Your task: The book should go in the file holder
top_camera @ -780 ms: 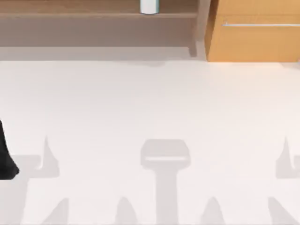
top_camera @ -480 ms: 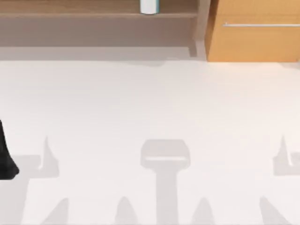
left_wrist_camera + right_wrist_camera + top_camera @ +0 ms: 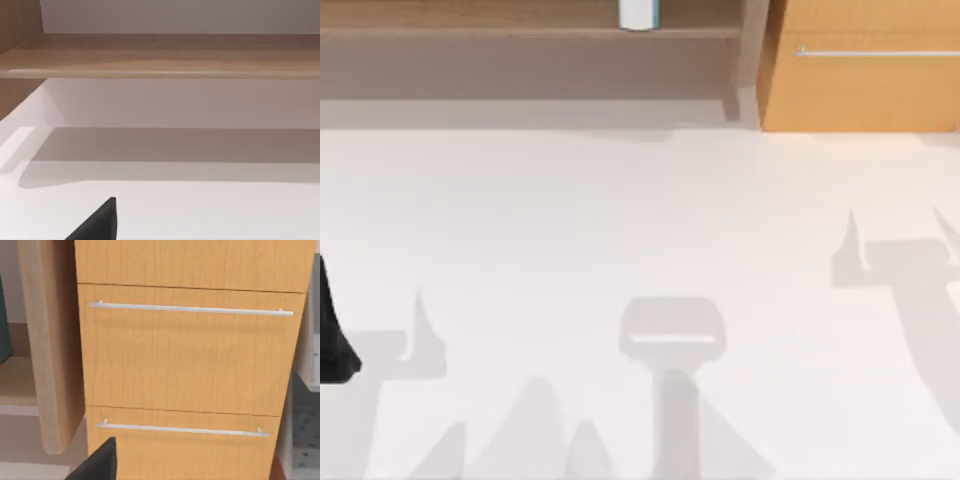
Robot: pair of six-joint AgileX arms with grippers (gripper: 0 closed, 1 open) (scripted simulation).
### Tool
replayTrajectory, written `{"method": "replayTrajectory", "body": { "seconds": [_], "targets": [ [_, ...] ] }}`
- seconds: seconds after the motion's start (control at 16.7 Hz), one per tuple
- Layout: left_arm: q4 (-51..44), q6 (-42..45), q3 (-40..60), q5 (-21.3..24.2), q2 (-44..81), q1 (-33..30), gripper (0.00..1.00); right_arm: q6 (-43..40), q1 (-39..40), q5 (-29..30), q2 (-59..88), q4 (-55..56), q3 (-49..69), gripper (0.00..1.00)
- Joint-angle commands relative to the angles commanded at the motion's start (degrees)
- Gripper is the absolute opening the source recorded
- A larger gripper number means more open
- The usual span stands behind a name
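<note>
Both AgileX grippers low over the white table (image 3: 640, 220), nothing seen in either grasp.

Left gripper (image 3: 99, 223) at the table's left edge, facing the long wooden shelf (image 3: 165, 55); how wide it stands cannot be told. Right gripper (image 3: 98, 463) close before the wooden drawer cabinet (image 3: 190, 355), aimed between its two bar handles (image 3: 190, 309); opening likewise cannot be told. Book (image 3: 639, 14) upright on the shelf at the back, well apart from both grippers, beyond the left one and just left of the cabinet.

An office: white desk (image 3: 640, 220), wooden shelf (image 3: 165, 55), drawer cabinet (image 3: 190, 365) with bar handles.
</note>
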Motion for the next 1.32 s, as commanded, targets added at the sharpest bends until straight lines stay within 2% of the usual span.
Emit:
{"method": "replayTrajectory", "body": {
  "seconds": [0.3, 0.6, 0.96, 1.32],
  "targets": [
    [0.00, 0.00, 0.00, 0.00, 0.00, 0.00, 1.00, -0.24, 11.75, 11.39, 35.46, 7.49, 22.10, 1.00],
    [0.00, 0.00, 0.00, 0.00, 0.00, 0.00, 1.00, -0.23, 18.40, 19.03, 62.70, 15.06, 43.54, 1.00],
    [0.00, 0.00, 0.00, 0.00, 0.00, 0.00, 1.00, 0.01, 19.63, 22.62, 86.19, 22.22, 63.40, 1.00],
    [0.00, 0.00, 0.00, 0.00, 0.00, 0.00, 1.00, 0.18, 19.04, 23.42, 95.19, 25.43, 71.89, 1.00]
  ]
}}
